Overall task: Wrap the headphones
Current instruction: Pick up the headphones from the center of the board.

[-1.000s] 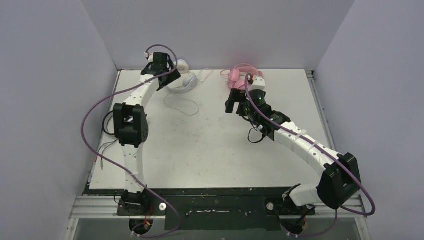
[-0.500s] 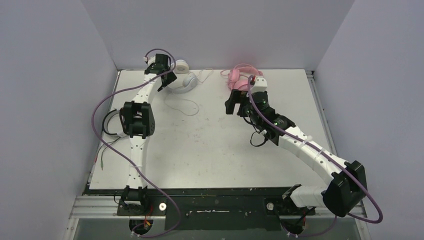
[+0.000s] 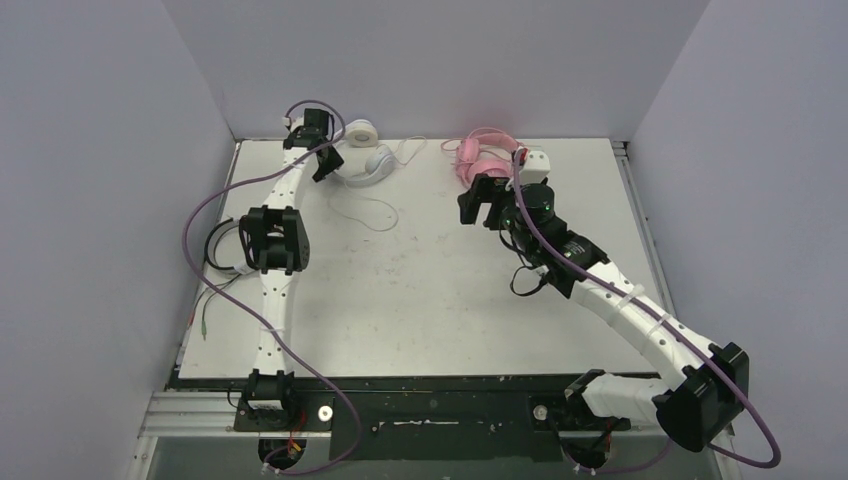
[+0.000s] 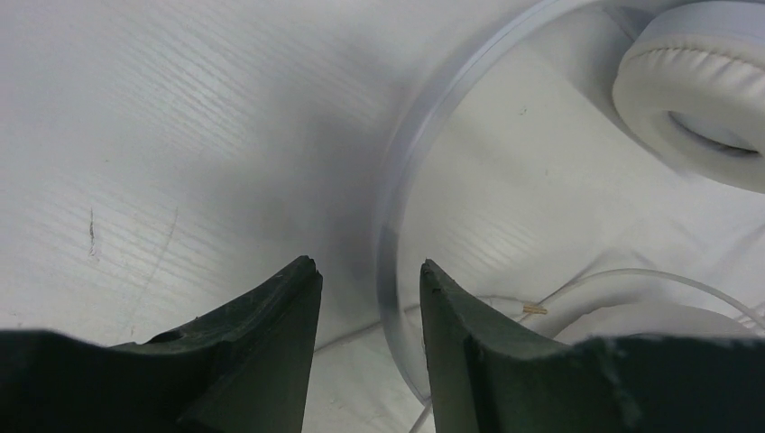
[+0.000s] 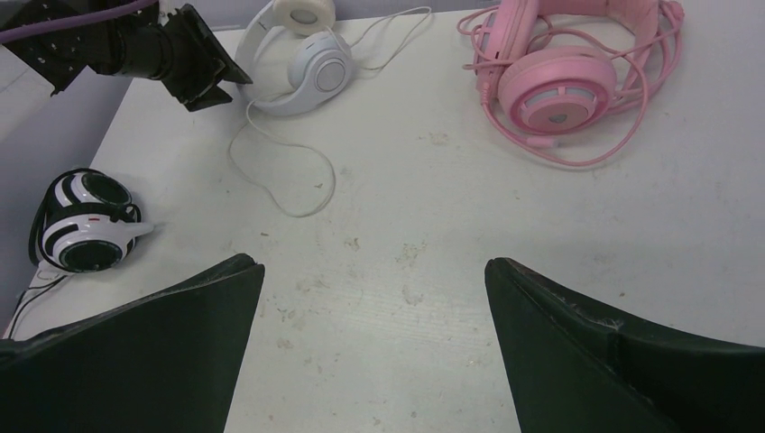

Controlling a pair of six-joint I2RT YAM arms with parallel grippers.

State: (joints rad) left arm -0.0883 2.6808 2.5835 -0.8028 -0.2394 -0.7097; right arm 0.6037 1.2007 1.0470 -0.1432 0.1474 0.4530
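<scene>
The white headset [image 3: 368, 160] lies at the far left of the table [image 3: 420, 300]. Its white cable [image 5: 289, 180] trails nearward in one loose loop, so I judge it not yet wrapped. My left pincer [image 4: 368, 266] sits low over its headband [image 4: 397, 207]. The jaws stand part-way open and the band runs through the gap, close to my right finger. I cannot tell whether a pad touches it, and nothing is clamped. I judge I am there to take the band and steady the set so the cable can be wound.

The pink headset [image 3: 480, 155] lies at the far middle, its pink cable heaped in slack loops around it. My right pincer [image 5: 368, 263] hovers just on its near side, above bare table. The jaws are as wide as they go and hold nothing. That looks like readiness for a cable or for the pink set.

The black-and-white headset [image 5: 86, 230] sits at the left edge, nearer than the white one and well apart from the pink. In the top view my left arm partly hides it.

Count: three headsets, one each of white, pink and black-and-white. Two pincers, neither gripping anything.
</scene>
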